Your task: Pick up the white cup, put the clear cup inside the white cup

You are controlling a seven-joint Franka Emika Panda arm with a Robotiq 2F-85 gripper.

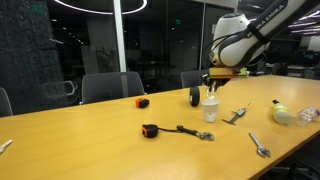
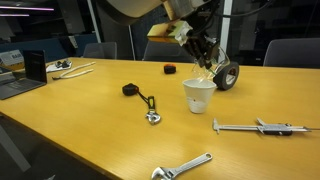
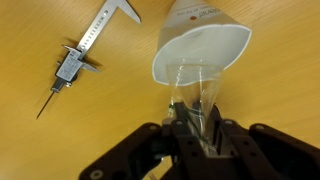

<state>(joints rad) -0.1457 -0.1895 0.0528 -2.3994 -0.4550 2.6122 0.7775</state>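
The white cup (image 1: pixel 210 109) (image 2: pixel 199 96) stands upright on the wooden table and shows from above in the wrist view (image 3: pixel 200 45). My gripper (image 3: pixel 193 125) hangs right over it (image 1: pixel 213 86) (image 2: pixel 205 62), shut on the clear cup (image 3: pixel 195 90). The jaws pinch the clear cup's thin wall. Its lower part points down at the white cup's open mouth and looks to reach into it. In both exterior views the clear cup is hard to make out.
A black tape roll (image 1: pixel 194 97) (image 2: pixel 228 76) stands just behind the white cup. A caliper (image 2: pixel 255 127) (image 3: pixel 85 55) lies close beside it. A wrench (image 2: pixel 182 168), a black item with a second wrench (image 2: pixel 131 89), a tape measure (image 1: pixel 142 102) and a laptop (image 2: pixel 35 68) sit farther off.
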